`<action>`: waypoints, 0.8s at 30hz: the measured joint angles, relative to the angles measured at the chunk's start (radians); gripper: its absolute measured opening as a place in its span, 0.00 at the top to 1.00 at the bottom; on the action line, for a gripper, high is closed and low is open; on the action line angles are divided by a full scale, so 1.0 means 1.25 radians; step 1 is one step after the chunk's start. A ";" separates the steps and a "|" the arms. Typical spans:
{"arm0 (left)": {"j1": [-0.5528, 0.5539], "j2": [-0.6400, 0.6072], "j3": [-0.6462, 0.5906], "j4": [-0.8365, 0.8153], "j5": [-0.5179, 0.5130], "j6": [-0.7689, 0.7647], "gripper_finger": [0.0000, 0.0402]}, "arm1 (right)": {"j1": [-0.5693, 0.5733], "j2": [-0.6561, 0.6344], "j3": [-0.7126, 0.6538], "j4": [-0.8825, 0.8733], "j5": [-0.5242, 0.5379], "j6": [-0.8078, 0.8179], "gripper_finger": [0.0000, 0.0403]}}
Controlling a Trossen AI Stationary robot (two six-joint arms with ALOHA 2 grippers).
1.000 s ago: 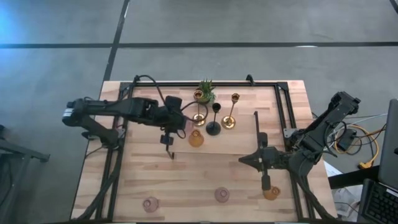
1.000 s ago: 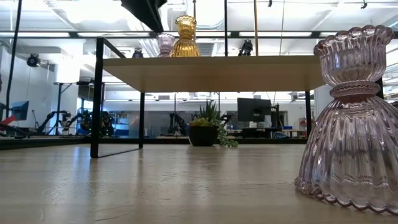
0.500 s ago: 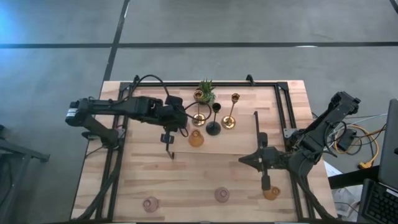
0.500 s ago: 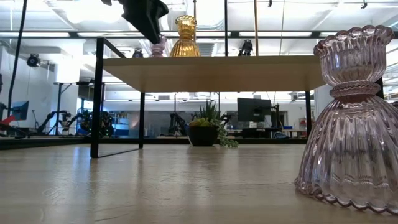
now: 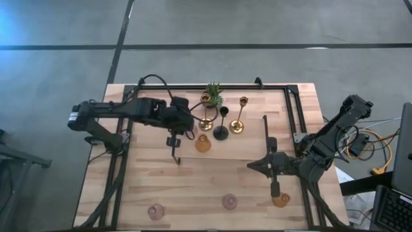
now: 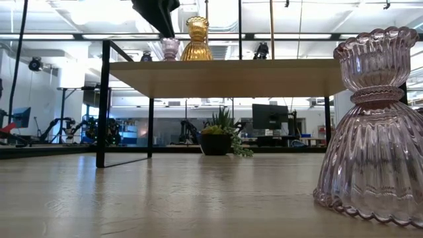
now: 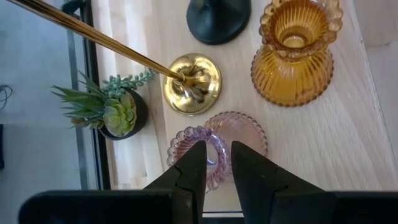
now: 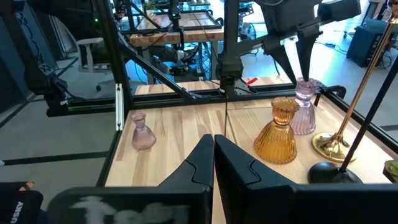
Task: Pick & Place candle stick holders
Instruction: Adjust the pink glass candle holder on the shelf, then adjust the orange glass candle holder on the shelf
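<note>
My left gripper [image 7: 211,163] hangs over the shelf, upper centre of the high view, fingers straddling the pink holder's [image 7: 219,143] rim. Right gripper [image 8: 213,155] pressed together, lower right. Counted: two gold sticks, one black, two amber, three pink.

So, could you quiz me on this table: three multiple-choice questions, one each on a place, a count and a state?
1. Where does the pink holder at the left gripper stand?
A. on the floor
B. on the raised shelf
C. in a drawer

2. How many tall gold holders are there?
A. two
B. four
C. none

3. How is the right gripper?
A. wide open
B. holding a cup
C. shut, empty

Answers: 1 B, as it sits on the shelf by an amber holder. 2 A, as the high view shows two. 3 C, as its fingers meet with nothing between.
</note>
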 joint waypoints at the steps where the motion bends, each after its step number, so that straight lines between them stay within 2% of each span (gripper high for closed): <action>1: 0.000 0.000 0.007 -0.007 -0.001 0.000 0.81 | 0.000 0.000 0.000 0.000 0.000 0.000 0.98; 12: -0.014 -0.001 0.091 -0.061 0.021 -0.031 0.81 | 0.000 0.000 0.000 -0.008 0.000 0.000 0.98; 18: -0.062 -0.001 0.135 -0.045 0.092 -0.032 0.81 | 0.000 0.000 0.000 -0.015 0.000 0.000 0.98; 24: -0.133 0.009 0.123 -0.006 0.101 -0.020 0.81 | 0.000 0.000 0.000 -0.016 0.000 -0.001 0.98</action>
